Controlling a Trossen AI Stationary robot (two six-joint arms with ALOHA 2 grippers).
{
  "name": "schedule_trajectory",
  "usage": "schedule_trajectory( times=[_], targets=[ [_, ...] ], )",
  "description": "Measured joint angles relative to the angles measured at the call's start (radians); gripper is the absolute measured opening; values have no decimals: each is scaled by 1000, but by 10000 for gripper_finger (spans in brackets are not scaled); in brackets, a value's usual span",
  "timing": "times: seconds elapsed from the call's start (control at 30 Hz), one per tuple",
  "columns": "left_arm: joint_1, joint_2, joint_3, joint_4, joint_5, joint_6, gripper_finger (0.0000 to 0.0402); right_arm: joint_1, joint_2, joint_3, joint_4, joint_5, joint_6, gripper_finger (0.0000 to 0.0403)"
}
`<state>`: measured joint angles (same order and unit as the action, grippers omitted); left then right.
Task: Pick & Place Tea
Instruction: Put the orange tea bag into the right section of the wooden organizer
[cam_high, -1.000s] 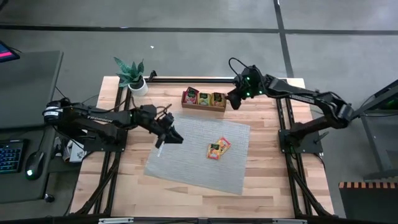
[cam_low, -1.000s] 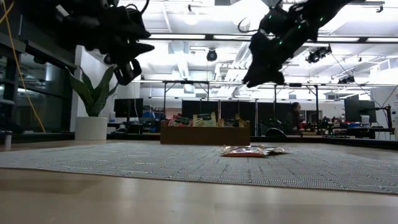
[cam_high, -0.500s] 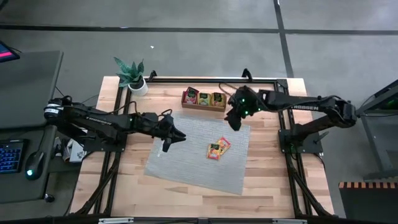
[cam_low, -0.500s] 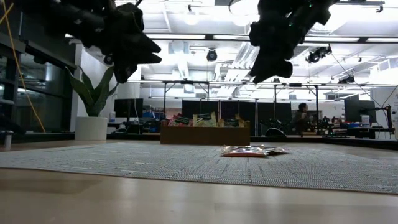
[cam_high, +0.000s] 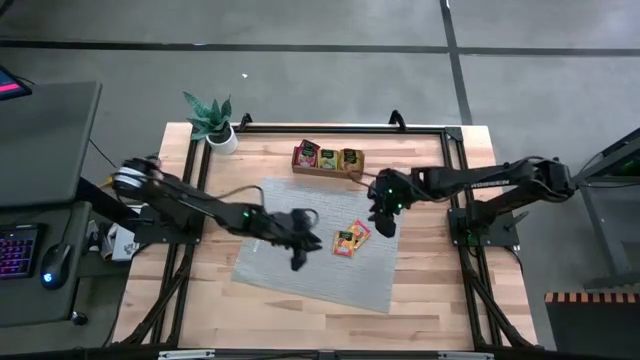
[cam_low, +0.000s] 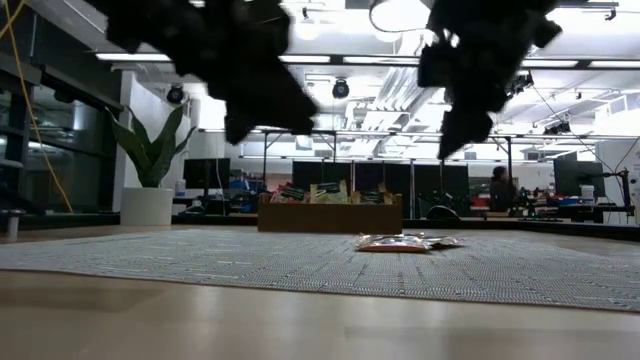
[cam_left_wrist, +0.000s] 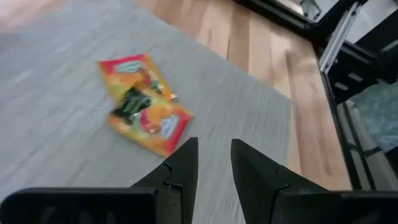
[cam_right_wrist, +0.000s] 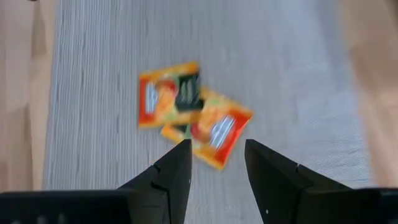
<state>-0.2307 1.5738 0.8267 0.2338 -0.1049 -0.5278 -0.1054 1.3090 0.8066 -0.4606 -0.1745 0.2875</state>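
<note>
Two tea sachets (cam_high: 351, 238) lie overlapping on the grey woven mat (cam_high: 300, 270), near its right side, flat and orange-red with dark label patches; in the left wrist view the sachets (cam_left_wrist: 144, 112) sit just ahead of the fingers. More tea (cam_high: 327, 157) stands in the wooden tray (cam_high: 327, 171) on the bench (cam_high: 430, 300) behind the mat. The left pincer (cam_high: 302, 243) hangs over the mat just left of the loose sachets, its jaws a narrow gap apart and holding nothing. The right pincer (cam_high: 384, 222) hangs just beside the sachets on their right, jaws apart and empty, with the sachets (cam_right_wrist: 191, 114) showing beyond its fingertips. A potted plant (cam_high: 212, 122) stands at the bench's far left corner.
</note>
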Motion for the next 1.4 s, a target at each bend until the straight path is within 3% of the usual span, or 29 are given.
schedule_trajectory(
  times=[0.2,0.4,0.57,1.0,1.4],
  targets=[
    [-28,239,235,-38,-45,12,94,17,0,-152,181,-45,22,146],
    [-24,408,487,-316,-102,31,94,22,0,-233,387,-117,107,146],
    [-25,505,617,-509,-149,81,94,46,0,-236,420,-117,108,146],
    [-23,540,636,-590,-201,86,94,69,0,-236,460,-41,205,147],
    [23,537,613,-573,-135,23,94,66,7,-236,485,-14,295,147]
  ],
)
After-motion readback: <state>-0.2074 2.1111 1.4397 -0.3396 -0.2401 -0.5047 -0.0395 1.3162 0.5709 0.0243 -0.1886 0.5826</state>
